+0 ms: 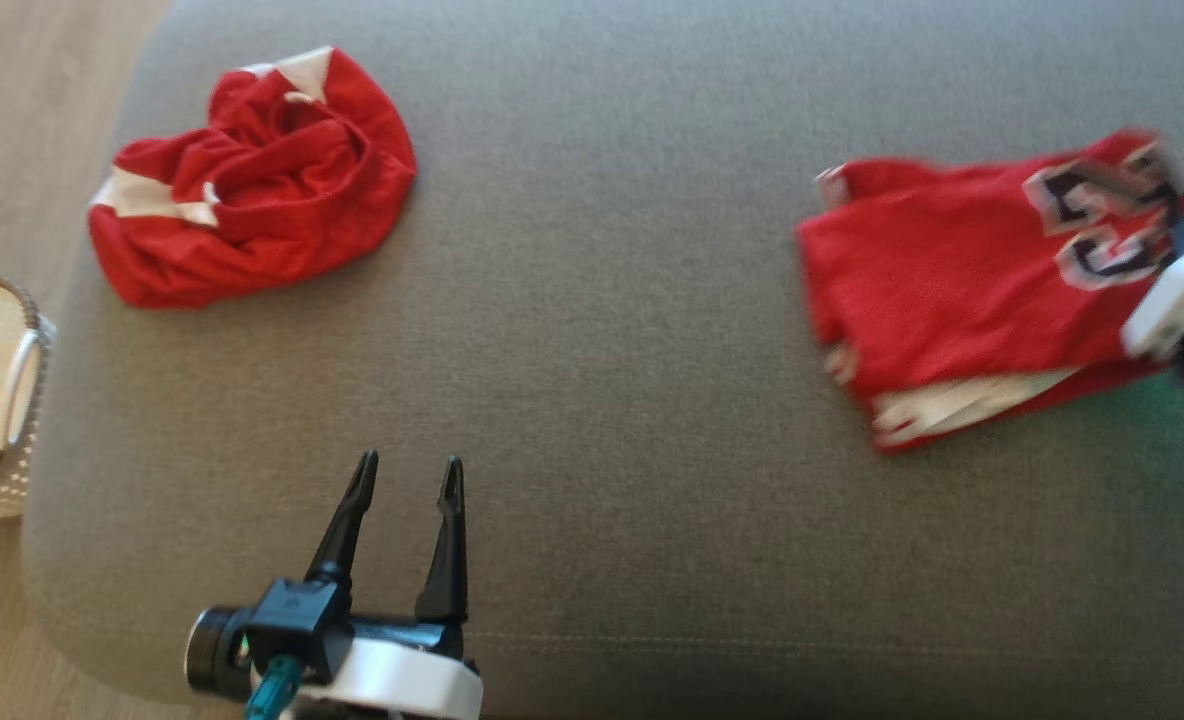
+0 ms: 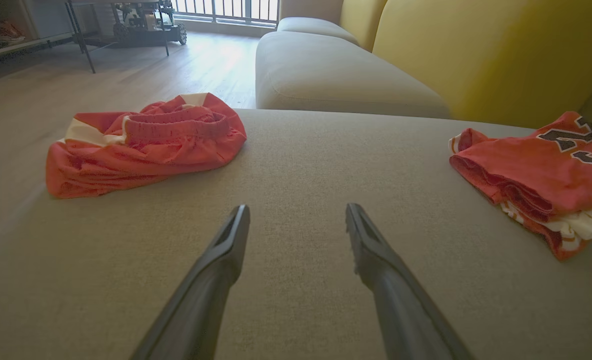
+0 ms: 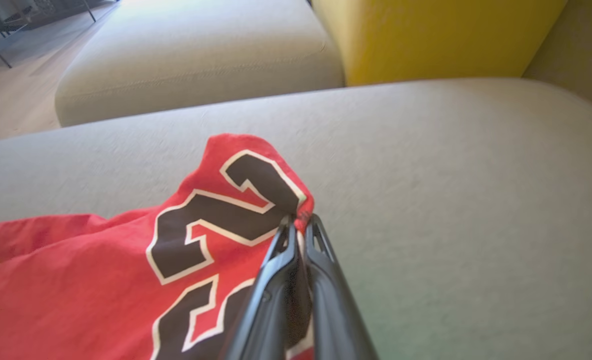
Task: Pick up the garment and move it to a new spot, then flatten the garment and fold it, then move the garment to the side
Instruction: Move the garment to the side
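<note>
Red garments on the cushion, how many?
2. Crumpled red shorts at the far left of the cushion; a folded red jersey at the right, corner pinched in the right gripper. No sign of others hidden.

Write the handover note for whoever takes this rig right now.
Left gripper: open, holding nothing, over the bare sofa cushion.
Right gripper: shut on the numbered edge of the red jersey.
The jersey lies in folded layers at the cushion's right. The crumpled red shorts lie at its far left, clear of both grippers.
Done: the jersey looks flattened and folded.
Left: probably move the jersey aside and release it. The shorts are not folded.
</note>
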Controlling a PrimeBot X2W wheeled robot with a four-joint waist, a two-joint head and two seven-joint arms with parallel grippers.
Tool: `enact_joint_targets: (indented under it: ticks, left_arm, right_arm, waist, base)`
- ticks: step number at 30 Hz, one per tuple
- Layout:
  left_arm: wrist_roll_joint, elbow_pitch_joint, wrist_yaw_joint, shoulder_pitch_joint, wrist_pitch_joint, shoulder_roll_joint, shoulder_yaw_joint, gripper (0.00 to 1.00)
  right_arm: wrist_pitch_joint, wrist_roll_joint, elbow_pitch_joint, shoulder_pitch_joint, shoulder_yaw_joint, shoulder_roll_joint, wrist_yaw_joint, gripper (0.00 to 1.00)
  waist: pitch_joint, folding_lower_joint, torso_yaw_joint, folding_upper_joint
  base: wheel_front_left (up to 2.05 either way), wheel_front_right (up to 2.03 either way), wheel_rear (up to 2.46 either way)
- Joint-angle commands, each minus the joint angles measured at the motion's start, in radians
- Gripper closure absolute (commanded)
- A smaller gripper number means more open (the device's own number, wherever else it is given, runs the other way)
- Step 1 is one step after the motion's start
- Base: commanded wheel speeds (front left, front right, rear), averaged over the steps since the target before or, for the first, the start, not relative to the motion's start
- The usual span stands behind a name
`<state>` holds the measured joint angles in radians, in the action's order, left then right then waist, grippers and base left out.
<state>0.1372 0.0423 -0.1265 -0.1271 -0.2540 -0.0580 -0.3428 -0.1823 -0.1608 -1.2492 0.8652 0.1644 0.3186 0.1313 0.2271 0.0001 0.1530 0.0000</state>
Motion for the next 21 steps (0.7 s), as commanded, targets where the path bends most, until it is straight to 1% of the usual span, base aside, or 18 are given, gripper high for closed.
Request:
enact_joint_targets:
  ticks: [1, 5, 8, 12, 15, 18, 21]
  left_arm:
    - [0.006, 0.037, 0.002, 0.043, -0.008, 0.008, 0.026, 0.0]
    - [0.0, 0.04, 0.011, 0.074, -0.008, 0.008, 0.011, 0.0]
    - [-0.006, 0.048, 0.008, 0.095, -0.008, 0.008, 0.007, 0.0]
    - [-0.023, 0.055, 0.0, 0.122, -0.008, 0.008, -0.004, 0.0]
    - [-0.027, 0.055, -0.002, 0.143, -0.008, 0.008, -0.014, 0.0]
    - [-0.025, 0.053, -0.002, 0.165, -0.008, 0.008, -0.025, 0.0]
    - [-0.016, 0.056, -0.014, 0.178, -0.008, 0.008, -0.027, 0.0]
  right_arm:
    - [-0.013, 0.013, 0.037, 0.043, -0.018, 0.021, -0.001, 1.0]
    - [-0.013, 0.075, 0.055, 0.114, -0.009, 0.127, -0.001, 1.0]
    - [-0.009, 0.124, 0.077, 0.157, -0.002, 0.181, -0.001, 1.0]
    - [-0.02, 0.193, 0.136, 0.196, 0.002, 0.232, -0.001, 1.0]
    - [-0.008, 0.237, 0.176, 0.213, 0.024, 0.256, -0.001, 1.0]
    - [0.01, 0.271, 0.213, 0.219, 0.061, 0.28, -0.001, 1.0]
    - [0.032, 0.297, 0.251, 0.209, 0.113, 0.309, -0.001, 1.0]
  waist:
    - [0.031, -0.0001, -0.025, 0.0]
    - [0.08, -0.0001, -0.052, 0.0]
    - [0.115, -0.0001, -0.073, 0.0]
    - [0.158, -0.0001, -0.096, 0.0]
    - [0.188, -0.0001, -0.107, 0.0]
    - [0.209, -0.0001, -0.101, 0.0]
    - [0.219, -0.0001, -0.087, 0.0]
  base:
    - [0.0, 0.0, 0.0]
    - [0.0, 0.0, 0.0]
    - [0.0, 0.0, 0.0]
    - [0.0, 0.0, 0.0]
    - [0.0, 0.0, 0.0]
    - [0.0, 0.0, 0.0]
    - [0.0, 0.0, 0.0]
